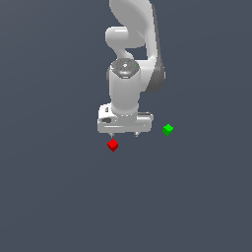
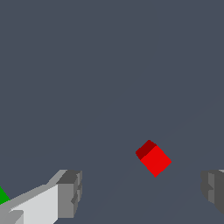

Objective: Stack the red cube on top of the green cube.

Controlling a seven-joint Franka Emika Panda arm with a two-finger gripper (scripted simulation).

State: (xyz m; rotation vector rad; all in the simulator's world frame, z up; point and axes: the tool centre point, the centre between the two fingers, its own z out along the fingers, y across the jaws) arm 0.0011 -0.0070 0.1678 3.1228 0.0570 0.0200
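Observation:
The red cube [image 1: 112,145] lies on the dark floor just below the gripper in the exterior view, toward its left fingertip. The green cube [image 1: 168,129] rests on the floor to the exterior view's right of the gripper, apart from the red one. My gripper [image 1: 124,134] hangs above the floor, open and empty, with short fingertips pointing down. In the wrist view the red cube [image 2: 154,158] sits ahead of the gap between the two spread fingers [image 2: 70,193], and only a sliver of the green cube [image 2: 3,195] shows at the picture's edge.
The white arm [image 1: 130,59] rises behind the gripper in the exterior view. The floor [image 1: 59,197] is plain dark grey all around.

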